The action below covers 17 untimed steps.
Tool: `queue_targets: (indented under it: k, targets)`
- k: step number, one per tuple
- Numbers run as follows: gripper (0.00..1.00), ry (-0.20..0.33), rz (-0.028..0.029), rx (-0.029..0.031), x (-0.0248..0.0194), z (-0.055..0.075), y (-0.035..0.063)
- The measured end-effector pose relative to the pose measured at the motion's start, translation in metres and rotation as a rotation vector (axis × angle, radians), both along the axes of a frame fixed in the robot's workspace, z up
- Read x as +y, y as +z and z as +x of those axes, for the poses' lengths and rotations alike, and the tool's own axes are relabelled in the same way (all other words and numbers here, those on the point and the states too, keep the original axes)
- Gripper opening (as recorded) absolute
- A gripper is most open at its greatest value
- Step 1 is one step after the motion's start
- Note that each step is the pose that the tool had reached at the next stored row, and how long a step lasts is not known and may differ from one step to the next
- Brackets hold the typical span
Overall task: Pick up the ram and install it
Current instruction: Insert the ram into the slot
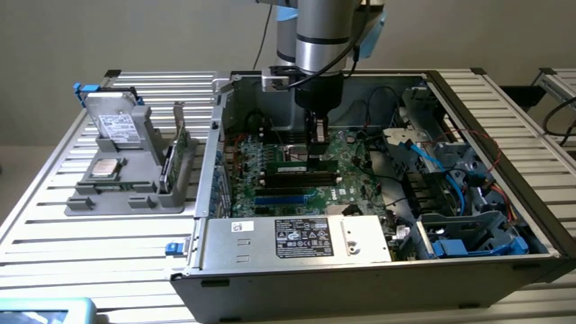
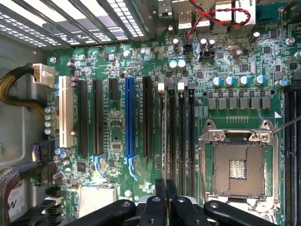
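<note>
The ram is a slim green stick standing on edge in one of the black memory slots of the motherboard, inside the open computer case. My gripper reaches straight down into the case, its fingers shut on the stick's top edge near its middle. In the wrist view my gripper has both black fingers pressed together in line with the memory slots. The ram shows there edge-on as a thin line running away from the fingertips.
An empty CPU socket lies beside the memory slots, with a blue slot and black expansion slots on the other side. The power supply and blue drive cages crowd the case. A grey fixture with parts stands at the exterior view's left.
</note>
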<state>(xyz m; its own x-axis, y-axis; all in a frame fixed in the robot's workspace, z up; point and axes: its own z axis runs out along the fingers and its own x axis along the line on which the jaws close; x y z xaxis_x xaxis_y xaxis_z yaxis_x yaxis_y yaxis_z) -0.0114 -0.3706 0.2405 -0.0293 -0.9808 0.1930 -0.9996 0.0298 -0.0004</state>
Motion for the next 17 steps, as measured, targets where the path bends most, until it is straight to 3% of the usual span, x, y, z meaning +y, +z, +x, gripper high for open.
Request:
queue_targets:
  k: [2, 7, 11, 17]
  targets:
    - [0.12, 0.000, 0.0067, 0.0010, 0.0000, 0.0000, -0.0011]
    - [0.12, 0.000, 0.0067, 0.0040, -0.0002, 0.0000, -0.0024]
    - [0.12, 0.000, 0.0069, 0.0061, -0.0046, 0.0000, -0.0031]
    - [0.12, 0.000, 0.0066, 0.0069, -0.0048, 0.0003, -0.0059]
